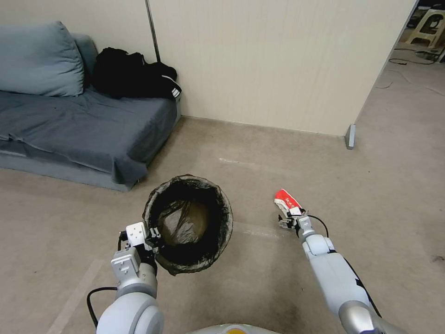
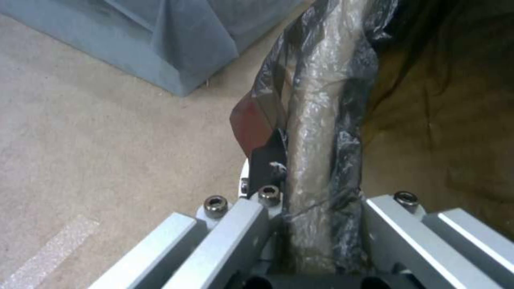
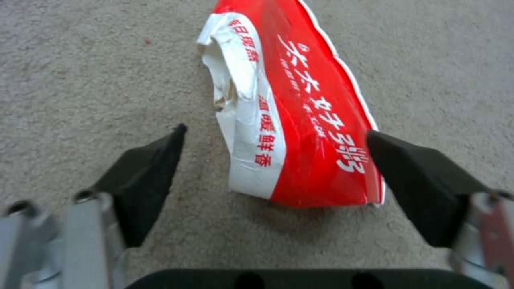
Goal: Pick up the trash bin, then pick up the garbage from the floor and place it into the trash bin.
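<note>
Nearest us, our left gripper is clamped on the rim of the small round white plastic trash bin with its dark bag liner, holding it off the beige carpet floor. Our right gripper stands wide open, its black fingers flanking the red-and-white crinkled snack wrapper, which lies on the carpet between and just ahead of them.

Even, soft indoor light; wrist views blur close up, head view bends at edges.
</note>
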Tool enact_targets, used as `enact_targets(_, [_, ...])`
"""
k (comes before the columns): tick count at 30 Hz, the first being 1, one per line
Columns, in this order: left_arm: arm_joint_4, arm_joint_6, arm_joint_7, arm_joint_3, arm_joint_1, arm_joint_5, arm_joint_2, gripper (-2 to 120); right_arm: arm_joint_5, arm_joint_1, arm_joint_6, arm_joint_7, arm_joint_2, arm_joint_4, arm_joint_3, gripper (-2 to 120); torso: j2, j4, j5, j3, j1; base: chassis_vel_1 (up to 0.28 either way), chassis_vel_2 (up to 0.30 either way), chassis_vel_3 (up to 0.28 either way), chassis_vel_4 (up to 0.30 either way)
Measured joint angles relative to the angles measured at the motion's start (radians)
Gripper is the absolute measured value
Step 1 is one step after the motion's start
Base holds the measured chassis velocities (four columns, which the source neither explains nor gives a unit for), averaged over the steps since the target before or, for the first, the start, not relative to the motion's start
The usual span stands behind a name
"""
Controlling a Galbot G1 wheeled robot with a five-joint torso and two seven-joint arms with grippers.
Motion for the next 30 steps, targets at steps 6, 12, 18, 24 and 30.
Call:
enact_targets(6, [-0.002,-0.006,0.0,0.001,0.007,0.005,-0.001,1,0.002,0.022,0.039,-0.013,-0.004,-0.038,0.006,57,0.0,0.0,0.0,0.0,0.0,0.0,0.0,0.0,0.0])
enact_targets(12, [-0.001,-0.012,0.0,0.006,0.011,0.011,-0.003,1,-0.004,0.037,0.065,-0.024,0.002,-0.071,0.009,38,0.0,0.0,0.0,0.0,0.0,0.0,0.0,0.0,0.0])
enact_targets(18, [0.002,-0.013,0.0,0.006,0.008,0.01,0.0,1,-0.012,0.039,0.067,-0.025,0.014,-0.081,0.012,17,0.0,0.0,-0.0003,0.0,0.0,0.0,0.0,0.0,0.0])
enact_targets(24, [0.008,-0.013,0.0,0.006,-0.002,0.005,0.001,1,-0.016,0.04,0.067,-0.024,0.022,-0.078,0.013,0,0.0,-0.0002,-0.0002,0.0,0.0,0.0,0.0,0.0,0.0])
enact_targets(30, [0.015,-0.012,0.0,0.007,-0.01,0.001,0.003,1,-0.018,0.035,0.072,-0.023,0.022,-0.071,0.012,0,0.0,0.0001,0.0001,0.0,0.0,0.0,0.0,0.0,0.0])
